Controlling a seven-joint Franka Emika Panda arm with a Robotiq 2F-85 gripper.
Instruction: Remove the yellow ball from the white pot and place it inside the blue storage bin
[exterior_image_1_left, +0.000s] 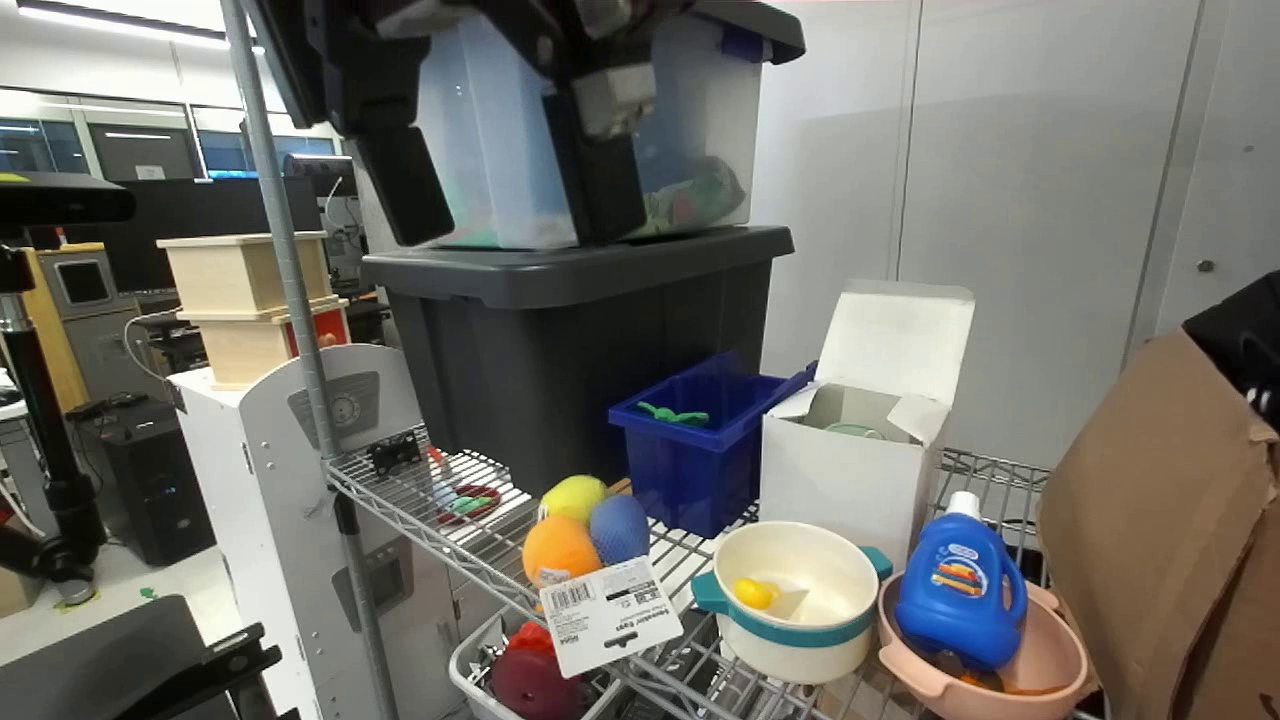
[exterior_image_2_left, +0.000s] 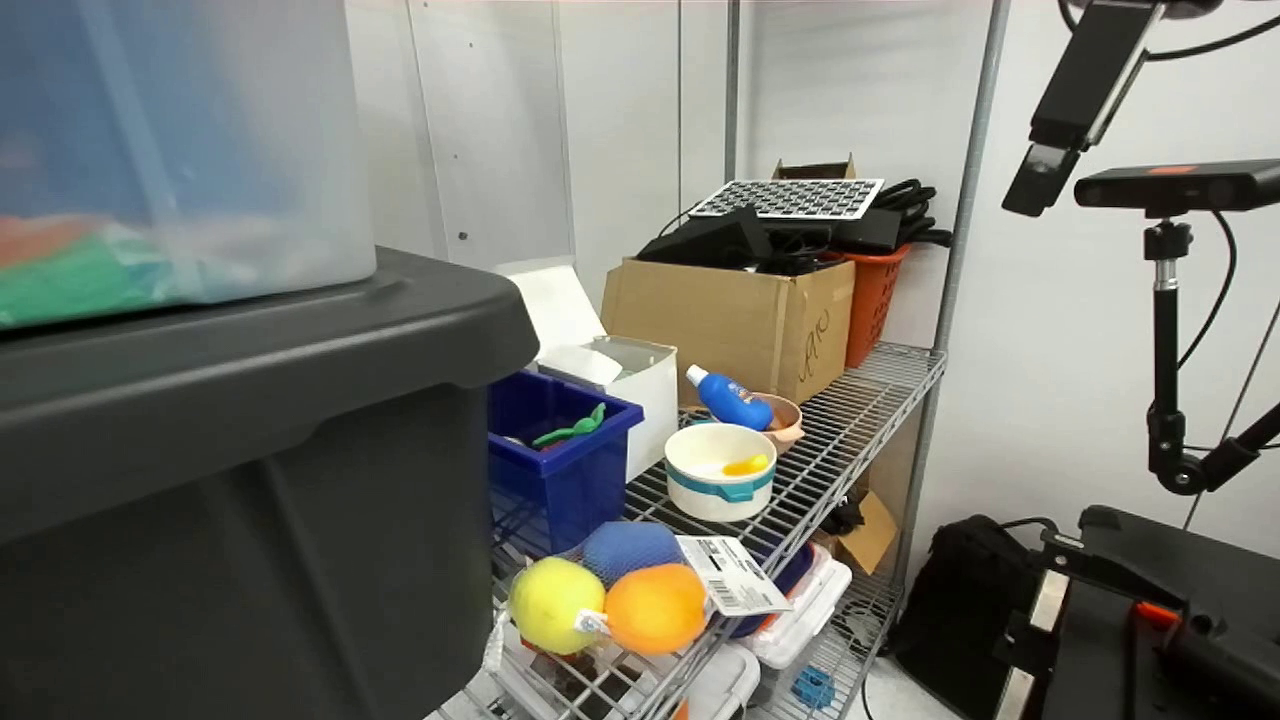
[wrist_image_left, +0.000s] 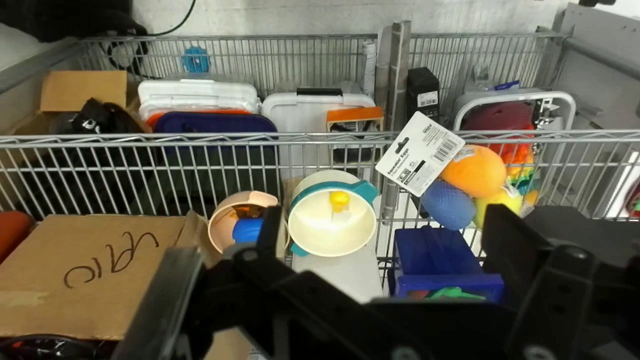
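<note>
The yellow ball (exterior_image_1_left: 754, 592) (exterior_image_2_left: 747, 465) (wrist_image_left: 339, 200) lies inside the white pot (exterior_image_1_left: 840, 585) (exterior_image_2_left: 700, 448) (wrist_image_left: 330, 239), against its inner wall. Teal bands and handles ring the pot, which rests on the wire shelf. Near it is the blue storage bin (exterior_image_1_left: 690, 485) (exterior_image_2_left: 592, 492) (wrist_image_left: 432, 252), with a green item showing at its top. High above the shelf, my gripper (exterior_image_1_left: 520, 190) (wrist_image_left: 387, 220) stands wide open with nothing between its fingers. In an exterior view only a dark finger (exterior_image_2_left: 1043, 180) shows near the top right.
A dark grey tote (exterior_image_1_left: 580, 340) carrying a translucent tote (exterior_image_1_left: 500, 140) rises beside the bin. An open white box (exterior_image_1_left: 845, 480) stands behind the pot. Next to it sit a pink bowl (exterior_image_1_left: 1040, 640) with a blue bottle (exterior_image_1_left: 960, 590), a cardboard box (exterior_image_2_left: 700, 320), and netted balls (exterior_image_2_left: 655, 608).
</note>
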